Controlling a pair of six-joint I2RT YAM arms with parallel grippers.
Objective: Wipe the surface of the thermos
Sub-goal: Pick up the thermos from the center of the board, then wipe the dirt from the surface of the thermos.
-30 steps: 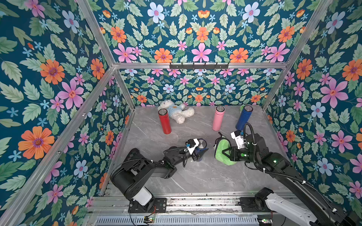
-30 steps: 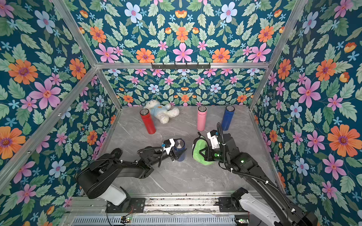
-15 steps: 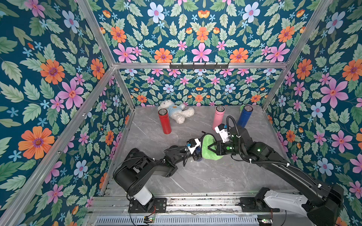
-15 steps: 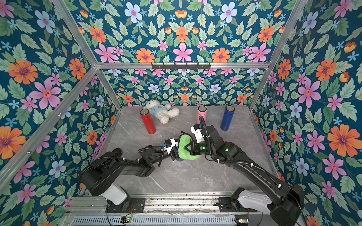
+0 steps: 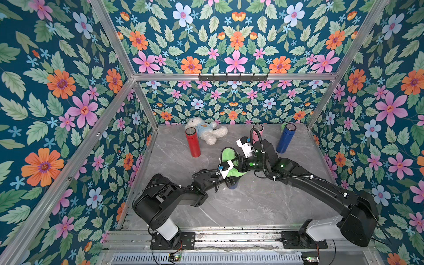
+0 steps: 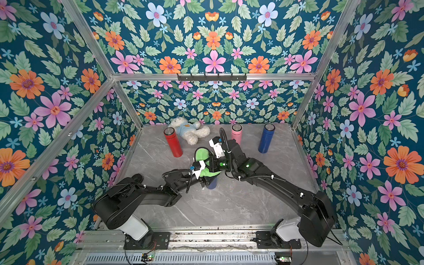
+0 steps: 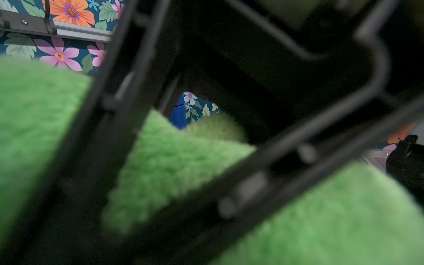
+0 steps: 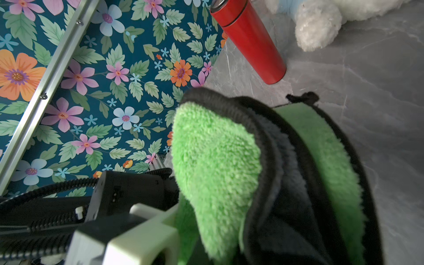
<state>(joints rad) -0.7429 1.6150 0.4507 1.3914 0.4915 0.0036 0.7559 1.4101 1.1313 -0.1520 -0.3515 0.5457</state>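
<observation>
One navy thermos [image 5: 232,185], clamped by left end effector [image 5: 227,177], wears green cloth [image 5: 227,156] pinched by right end effector [image 5: 236,164].

On grey marbled tabletop [image 5: 252,206]: upright red thermos [image 5: 192,143], pink thermos [image 6: 236,136], blue thermos [image 5: 284,138] along back; white plush bear [image 5: 206,132] lying beside red; dark thermos [image 6: 211,183] mid-table.

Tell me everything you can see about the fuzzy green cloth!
The green cloth is fluffy like a towel, bright green on one side and dark grey on the other, with a black stitched edge. It is folded and bunched up. The right tool pinches it and it lies over the top of the dark blue thermos, which the left tool holds.
</observation>
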